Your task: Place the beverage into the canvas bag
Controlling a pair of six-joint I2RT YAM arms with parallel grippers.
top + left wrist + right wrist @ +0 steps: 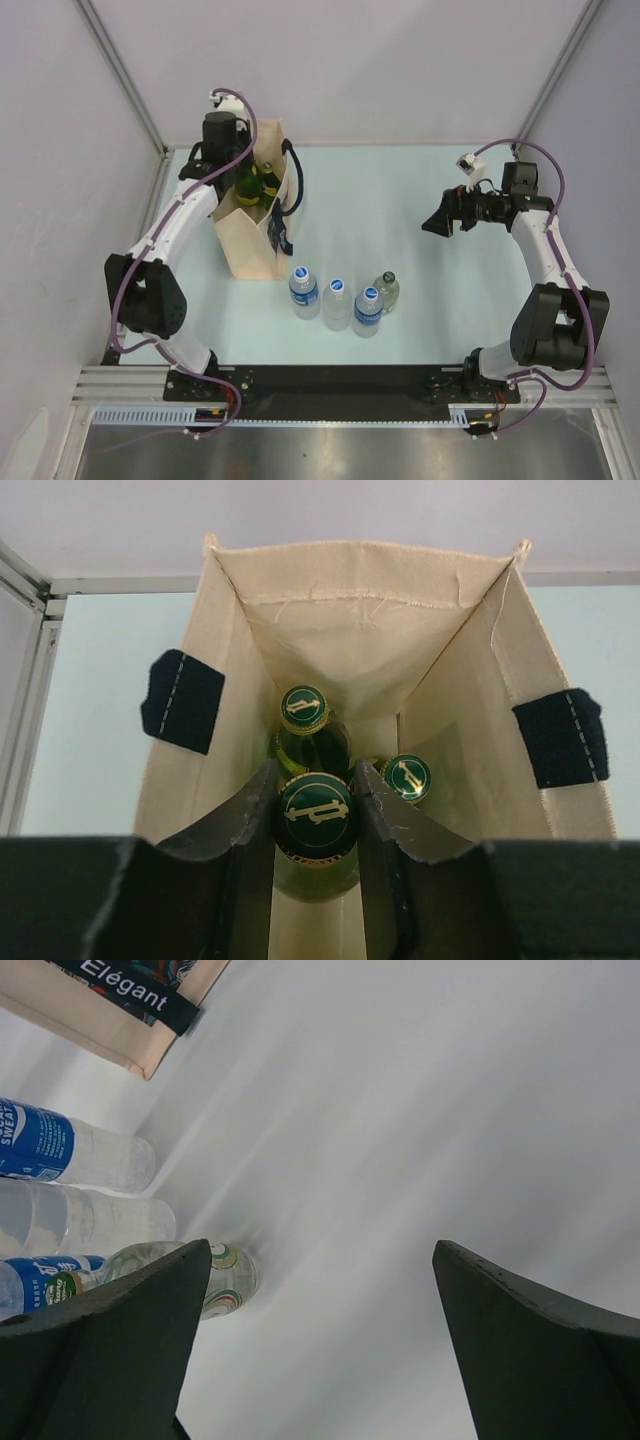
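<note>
The beige canvas bag stands upright at the back left, its navy handles hanging open. In the left wrist view I look down into the bag. My left gripper is inside the bag's mouth, shut on the neck of a green glass bottle with a green cap. Two more green bottles stand in the bag beside it. From above, my left gripper is over the bag's opening. My right gripper is open and empty, held above the table at the right.
Three blue-capped water bottles and a clear bottle with a dark cap stand in a row in front of the bag. The right wrist view shows them at the left and the bag's printed patch.
</note>
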